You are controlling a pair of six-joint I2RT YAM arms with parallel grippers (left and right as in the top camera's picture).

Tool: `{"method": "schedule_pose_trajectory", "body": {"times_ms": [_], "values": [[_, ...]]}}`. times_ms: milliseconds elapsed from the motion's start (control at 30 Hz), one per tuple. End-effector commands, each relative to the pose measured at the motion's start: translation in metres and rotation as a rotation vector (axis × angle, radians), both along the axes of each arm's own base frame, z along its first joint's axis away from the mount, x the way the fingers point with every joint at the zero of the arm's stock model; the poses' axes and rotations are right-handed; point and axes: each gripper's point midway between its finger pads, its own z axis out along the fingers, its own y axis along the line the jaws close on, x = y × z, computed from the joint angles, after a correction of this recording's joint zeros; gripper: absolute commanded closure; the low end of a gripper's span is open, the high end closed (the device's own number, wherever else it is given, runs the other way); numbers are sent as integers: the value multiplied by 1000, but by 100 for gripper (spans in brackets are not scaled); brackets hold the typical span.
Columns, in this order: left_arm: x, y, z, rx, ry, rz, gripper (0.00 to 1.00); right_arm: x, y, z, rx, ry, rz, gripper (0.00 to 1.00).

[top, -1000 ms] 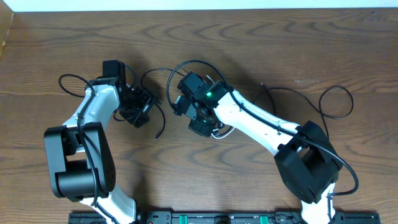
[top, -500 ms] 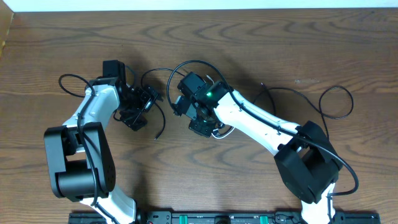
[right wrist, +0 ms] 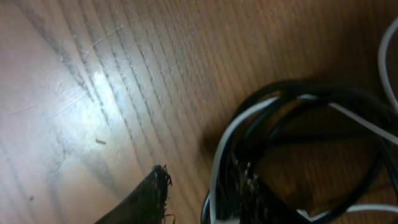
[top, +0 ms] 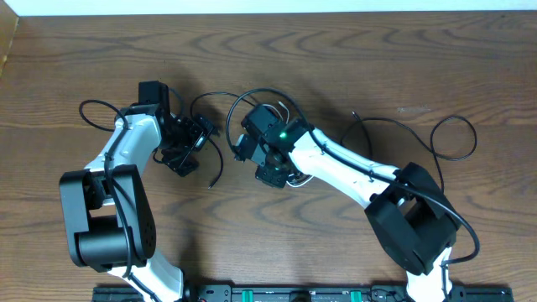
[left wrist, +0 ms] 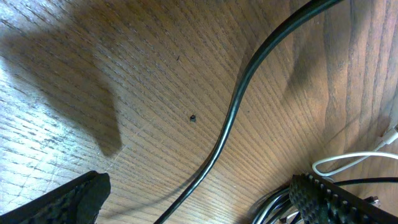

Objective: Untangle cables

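- left gripper (left wrist: 198, 200): fingers spread wide, holding nothing; black cable (left wrist: 231, 118) lies on the table (top: 377, 50) between them, left of centre in overhead
- right gripper (right wrist: 202, 191): fingers partly open around cable bundle (right wrist: 258, 134), black loops plus white cable (right wrist: 216, 163), centre of overhead

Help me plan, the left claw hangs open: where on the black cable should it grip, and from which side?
Take the single stretch of the black cable lying flat on the wood between the fingertips of the left claw, coming down from above. There it is one strand, clear of the tangle with the white cable at lower right, so the claw likely closes across it alone.
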Motion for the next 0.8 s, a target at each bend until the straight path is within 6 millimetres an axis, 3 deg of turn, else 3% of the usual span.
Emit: {"method": "schedule_pose_trajectory", "body": {"times_ms": [0, 167, 400, 467, 767], "values": [[-4, 3, -6, 16, 18, -3, 2, -2, -2, -6, -35, -44, 28, 67], [-4, 3, -6, 16, 18, -3, 2, 2, -4, -11, -61, -95, 25, 72], [-4, 3, -6, 16, 18, -3, 2, 6, -7, -11, -77, -114, 19, 90], [-4, 3, -6, 16, 18, -3, 2, 6, -7, -11, -77, -114, 19, 99], [-4, 3, -6, 16, 18, -3, 2, 8, -2, 0, -37, -110, -24, 99]]}}
